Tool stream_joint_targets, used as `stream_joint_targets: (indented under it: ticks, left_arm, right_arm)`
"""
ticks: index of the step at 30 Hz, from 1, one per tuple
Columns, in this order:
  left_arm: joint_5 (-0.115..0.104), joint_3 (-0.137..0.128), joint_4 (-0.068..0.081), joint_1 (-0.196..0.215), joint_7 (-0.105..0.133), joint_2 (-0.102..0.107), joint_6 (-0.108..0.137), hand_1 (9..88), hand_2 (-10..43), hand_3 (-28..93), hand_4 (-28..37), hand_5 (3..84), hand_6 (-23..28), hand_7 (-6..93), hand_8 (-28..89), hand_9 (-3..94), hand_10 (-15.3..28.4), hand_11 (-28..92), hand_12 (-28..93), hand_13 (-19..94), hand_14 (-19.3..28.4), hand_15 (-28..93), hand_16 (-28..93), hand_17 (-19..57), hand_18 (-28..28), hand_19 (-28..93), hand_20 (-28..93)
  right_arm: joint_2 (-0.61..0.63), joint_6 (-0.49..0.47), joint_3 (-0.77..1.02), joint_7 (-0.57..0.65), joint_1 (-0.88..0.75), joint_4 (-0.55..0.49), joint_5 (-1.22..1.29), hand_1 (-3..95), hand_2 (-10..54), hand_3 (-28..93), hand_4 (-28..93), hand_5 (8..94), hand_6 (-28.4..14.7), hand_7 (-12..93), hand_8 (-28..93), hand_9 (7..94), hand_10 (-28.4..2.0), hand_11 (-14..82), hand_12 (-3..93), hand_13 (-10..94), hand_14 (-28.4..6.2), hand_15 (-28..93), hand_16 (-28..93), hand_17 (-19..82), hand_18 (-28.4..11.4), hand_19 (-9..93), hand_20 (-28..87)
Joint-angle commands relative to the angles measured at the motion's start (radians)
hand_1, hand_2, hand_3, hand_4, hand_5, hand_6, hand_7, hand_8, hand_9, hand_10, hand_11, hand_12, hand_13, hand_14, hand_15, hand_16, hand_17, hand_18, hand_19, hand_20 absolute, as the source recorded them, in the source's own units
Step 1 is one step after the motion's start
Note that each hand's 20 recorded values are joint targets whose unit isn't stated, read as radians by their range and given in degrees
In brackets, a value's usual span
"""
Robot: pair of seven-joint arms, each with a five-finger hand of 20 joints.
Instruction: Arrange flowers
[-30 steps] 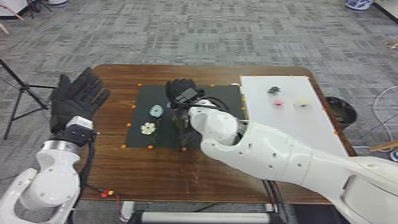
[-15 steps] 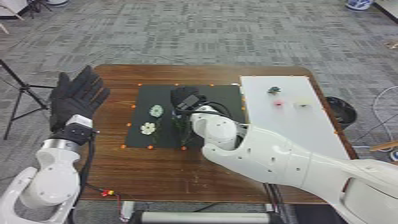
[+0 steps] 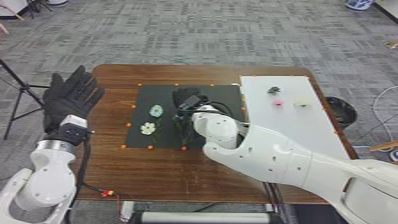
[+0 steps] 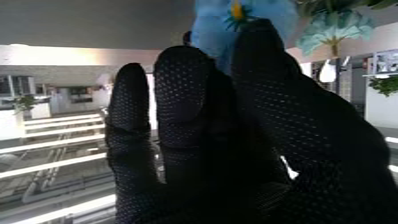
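In the head view my left hand (image 3: 73,95) is open left of the black mat (image 3: 135,102). My right hand (image 3: 187,95) is over the mat's upper middle, its wrist partly covering green stems (image 3: 184,127). A pale blue flower (image 3: 156,110) and a white flower (image 3: 147,128) lie on the mat to its left. In the right wrist view my right hand (image 4: 275,95) has its thumb and fingers drawn together around a blue flower (image 4: 213,37); the grip on the stem is hidden behind the glove. A pale teal bloom (image 4: 333,32) is close by.
On the right, a white board (image 3: 293,127) holds a dark green piece (image 3: 274,90), a pink flower (image 3: 278,102) and a pale yellow flower (image 3: 303,104). Orange dots edge the mat. A black bin (image 3: 341,111) stands beyond the table's right edge.
My right hand's fingers have opened slightly, and the hand has shifted slightly toward the robot's right. My left hand has moved a little to the left.
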Motion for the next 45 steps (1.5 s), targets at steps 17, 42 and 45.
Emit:
stream_joint_targets:
  ticks: [17,42,45]
  left_arm:
    - [0.000,-0.019,-0.014,0.021,0.011,0.002,0.011,26.1,16.3,65,-28.3,37.1,8.4,4.5,-7,25.6,13.3,14,9,17,12.1,12,-2,-7.0,13.5,31,8]
    - [-0.002,-0.009,0.005,0.000,0.000,0.001,0.012,26.4,16.1,65,-28.3,37.2,8.6,4.7,-7,25.9,13.6,14,9,18,12.9,12,-2,-6.9,13.6,31,8]
    - [0.000,-0.009,0.005,-0.001,0.001,0.002,0.014,26.3,16.1,65,-28.3,37.3,8.6,4.7,-7,25.9,13.5,14,9,18,12.9,12,-2,-6.9,13.7,31,8]
  right_arm:
    - [0.007,-0.122,0.041,0.021,0.019,-0.070,0.016,57.7,-9.5,70,-28,62.9,-0.1,23,-13,62.9,-12.1,17.2,17.0,64,-4.9,55,45,28,-20.5,70,35]
    - [-0.001,-0.186,0.084,0.031,-0.001,-0.077,0.020,53.5,-9.5,71,-28,69.9,-2.8,19,-1,64.0,-12.9,15.8,16.3,64,-7.2,56,41,28,-21.5,70,34]
    - [0.000,-0.178,0.093,0.033,-0.001,-0.082,0.022,53.3,-9.5,71,-27,68.7,-2.4,20,1,63.9,-13.0,15.8,16.5,65,-7.3,56,41,28,-21.5,70,34]
